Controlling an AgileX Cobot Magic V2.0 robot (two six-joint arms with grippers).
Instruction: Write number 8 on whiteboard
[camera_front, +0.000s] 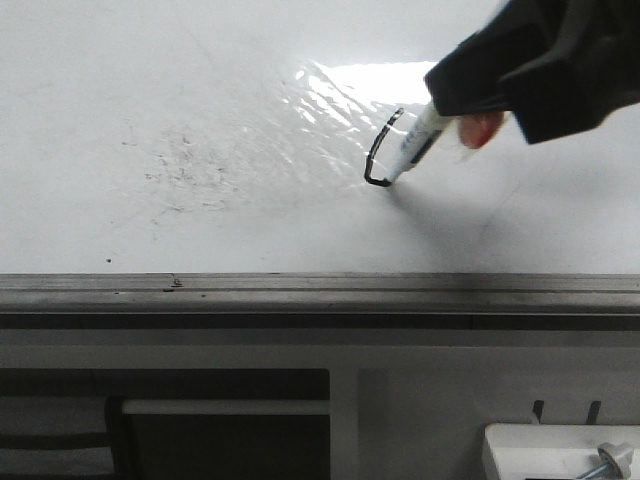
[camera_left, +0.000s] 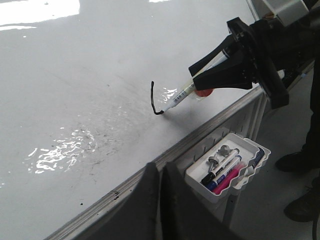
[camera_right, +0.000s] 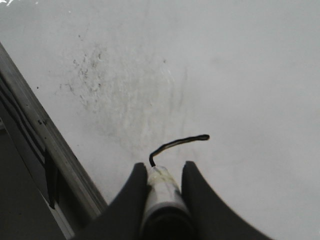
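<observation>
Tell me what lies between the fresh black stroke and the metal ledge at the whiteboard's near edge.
Only bare whiteboard: the front view shows nothing between the black stroke and the metal ledge. The grey smudges lie off to the left.

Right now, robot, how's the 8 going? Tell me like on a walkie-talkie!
Right gripper shut on marker, tip on whiteboard. Number 8 barely begun: one short curved stroke. Left gripper idle, state unclear. Nothing in the way.

Whiteboard (camera_front: 200, 80): smooth, glossy white surface with bright glare toward 1 o'clock in the front view and faint matt grey smudges (camera_front: 185, 165) toward 9 o'clock. Tray ledge (camera_front: 300, 290): dull brushed grey metal. Right gripper (camera_right: 162, 172): matt black fingers around a smooth white plastic marker (camera_front: 415, 140); marker tray (camera_left: 235, 170): glossy white plastic.
</observation>
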